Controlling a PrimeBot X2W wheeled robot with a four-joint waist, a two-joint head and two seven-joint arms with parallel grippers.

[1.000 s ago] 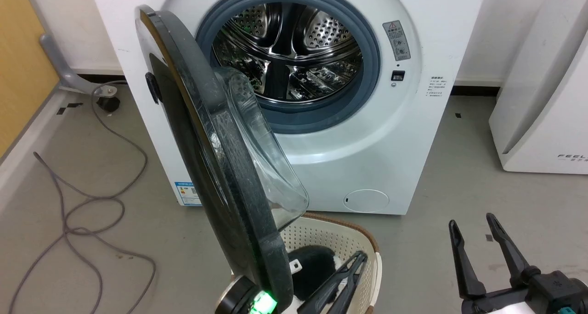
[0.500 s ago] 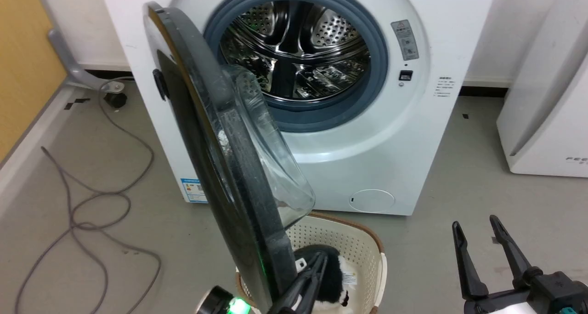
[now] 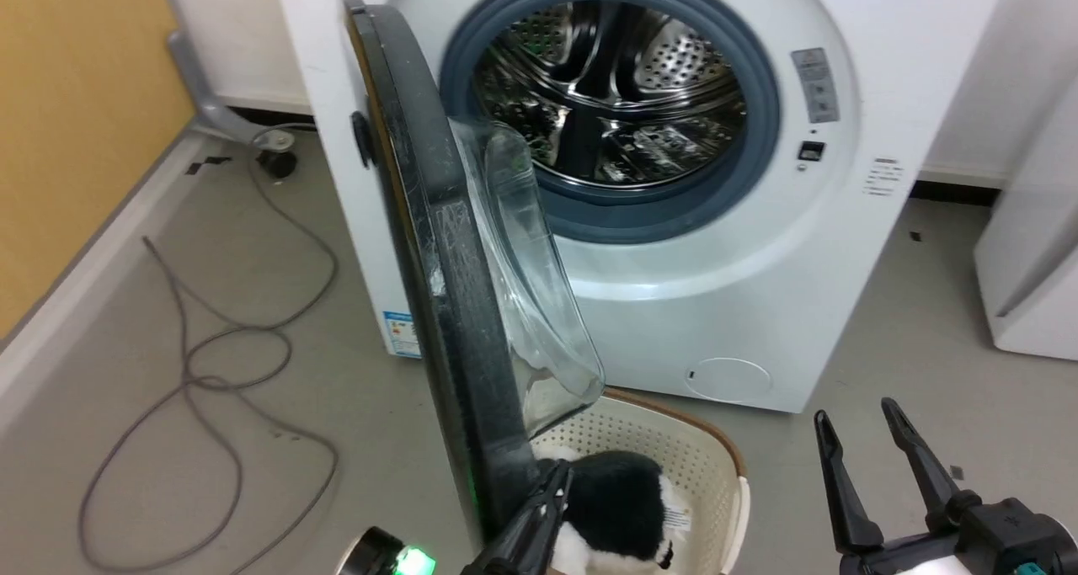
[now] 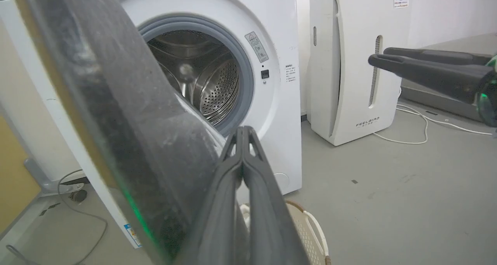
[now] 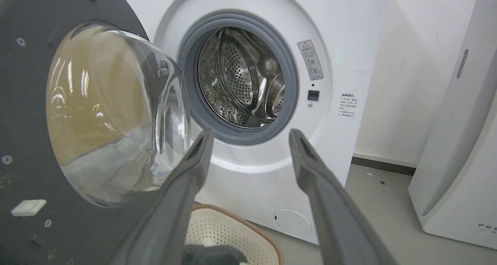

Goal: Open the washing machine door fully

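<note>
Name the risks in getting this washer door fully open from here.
1. The left gripper is shut and sits beside the lower rim of the door without clasping it, so it may slide off the smooth edge.
2. The basket stands right under that rim; the arm could knock it if it sweeps outward with the door.
</note>
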